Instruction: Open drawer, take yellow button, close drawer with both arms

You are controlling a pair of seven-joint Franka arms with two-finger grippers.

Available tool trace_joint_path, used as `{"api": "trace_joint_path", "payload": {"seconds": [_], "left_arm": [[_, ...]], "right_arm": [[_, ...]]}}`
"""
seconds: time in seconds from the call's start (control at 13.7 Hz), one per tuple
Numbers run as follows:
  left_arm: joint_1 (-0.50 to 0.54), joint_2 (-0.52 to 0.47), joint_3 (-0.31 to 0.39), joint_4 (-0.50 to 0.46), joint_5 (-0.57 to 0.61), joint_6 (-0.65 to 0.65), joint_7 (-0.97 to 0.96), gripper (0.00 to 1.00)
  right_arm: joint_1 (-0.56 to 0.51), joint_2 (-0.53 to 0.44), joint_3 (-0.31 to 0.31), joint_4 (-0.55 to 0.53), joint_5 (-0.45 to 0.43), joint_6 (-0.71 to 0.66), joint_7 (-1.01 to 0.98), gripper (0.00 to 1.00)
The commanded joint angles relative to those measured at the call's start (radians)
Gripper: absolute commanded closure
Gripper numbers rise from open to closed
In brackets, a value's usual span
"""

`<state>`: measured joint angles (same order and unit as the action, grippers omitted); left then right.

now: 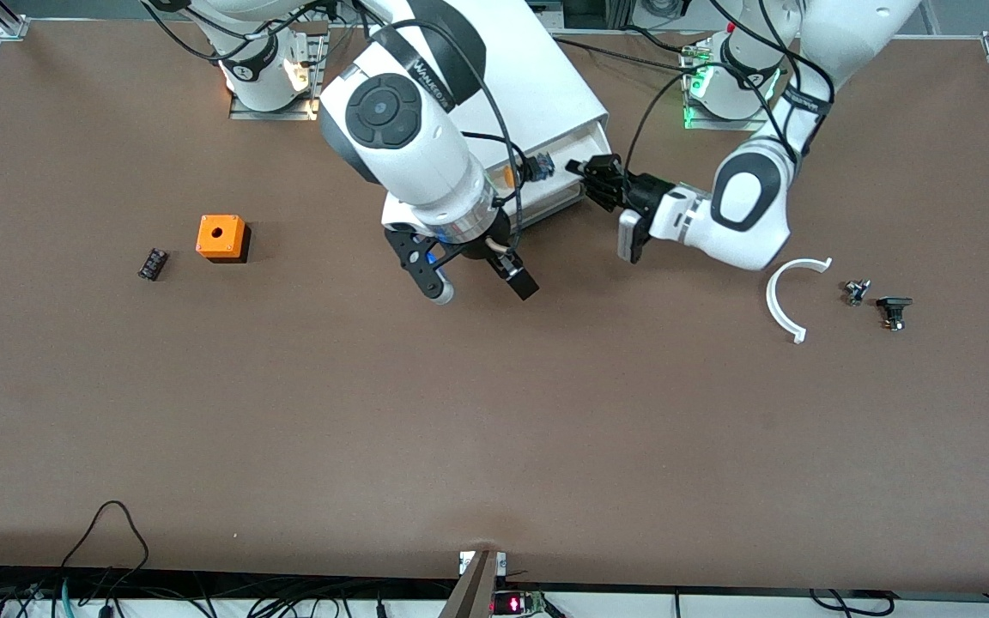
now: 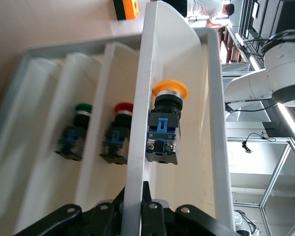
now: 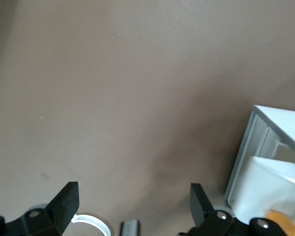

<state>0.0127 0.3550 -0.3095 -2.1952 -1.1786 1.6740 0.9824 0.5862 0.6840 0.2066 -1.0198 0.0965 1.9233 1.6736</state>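
The drawer [image 1: 556,190] stands pulled out of the white cabinet [image 1: 537,81]. The button [image 1: 509,176], with an orange cap and a black and blue body, lies in it; the left wrist view shows it [image 2: 168,123] beside a thin white drawer wall [image 2: 140,123]. My left gripper [image 1: 589,176] is shut on that wall [image 2: 140,196] at the drawer's end toward the left arm. My right gripper [image 1: 473,279] is open and empty over the bare table, just past the drawer's front. The right wrist view shows its fingers [image 3: 64,201] spread wide, with the drawer's corner [image 3: 258,147] and the orange cap [image 3: 278,219] at the edge.
An orange cube with a hole [image 1: 221,237] and a small black block [image 1: 152,263] lie toward the right arm's end. A white curved strip [image 1: 782,300] and two small dark parts [image 1: 856,292] [image 1: 894,311] lie toward the left arm's end. Green [image 2: 78,130] and red [image 2: 119,130] buttons lie in neighbouring compartments.
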Motion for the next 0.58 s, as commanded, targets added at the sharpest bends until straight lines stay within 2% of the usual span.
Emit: {"api": "trace_joint_path", "payload": {"seconds": [0.0, 0.51], "left_arm": [[0.056, 0.105, 0.001, 0.132, 0.082, 0.02, 0.015, 1.0], [0.139, 0.217, 0.001, 0.362, 0.224, -0.029, -0.083, 1.0]], "right_arm": [[0.032, 0.037, -0.003, 0.041, 0.003, 0.008, 0.049, 0.0], [0.13, 0.088, -0.042, 0.041, -0.027, -0.004, 0.121, 0.0]]}}
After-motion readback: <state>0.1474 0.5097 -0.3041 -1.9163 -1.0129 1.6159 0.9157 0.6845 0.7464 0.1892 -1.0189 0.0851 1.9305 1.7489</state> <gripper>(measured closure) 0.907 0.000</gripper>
